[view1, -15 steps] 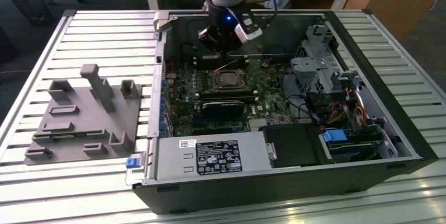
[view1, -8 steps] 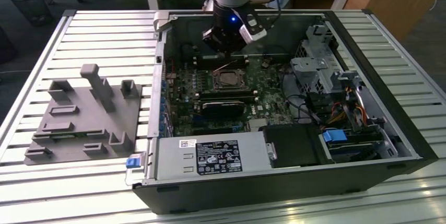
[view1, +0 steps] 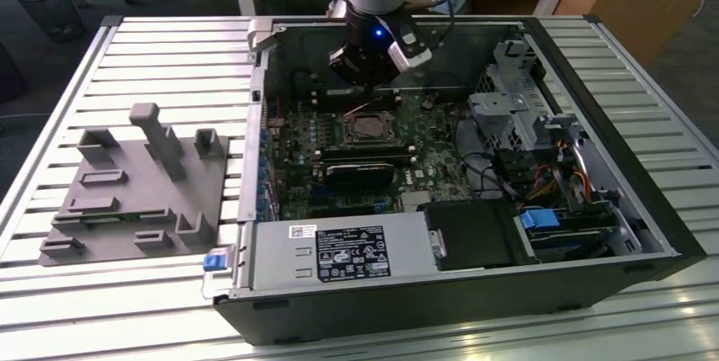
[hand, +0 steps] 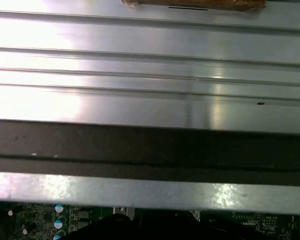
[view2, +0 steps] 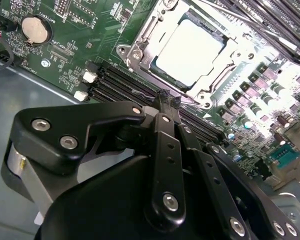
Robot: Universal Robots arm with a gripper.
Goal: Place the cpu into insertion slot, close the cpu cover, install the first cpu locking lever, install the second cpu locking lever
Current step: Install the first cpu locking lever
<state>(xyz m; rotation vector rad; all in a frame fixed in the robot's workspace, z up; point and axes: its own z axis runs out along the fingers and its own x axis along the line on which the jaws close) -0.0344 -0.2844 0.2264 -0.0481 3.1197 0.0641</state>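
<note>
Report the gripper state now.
Gripper: shut, holding nothing, tips just beside the cpu cover, which lies over the cpu.

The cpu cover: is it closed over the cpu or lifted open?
Closed. In the second wrist view the cpu cover lies flat around the cpu, whose pale top shows through its window.

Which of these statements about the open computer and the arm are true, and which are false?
1. The cpu sits in the insertion slot. True.
2. The cpu cover lies down around the chip. True.
3. The end effector holds the cpu. False: it is beside the socket, over the memory slots.
4. The grey fixture stands inside the computer case. False: it rests outside, on the exterior view's left.
</note>
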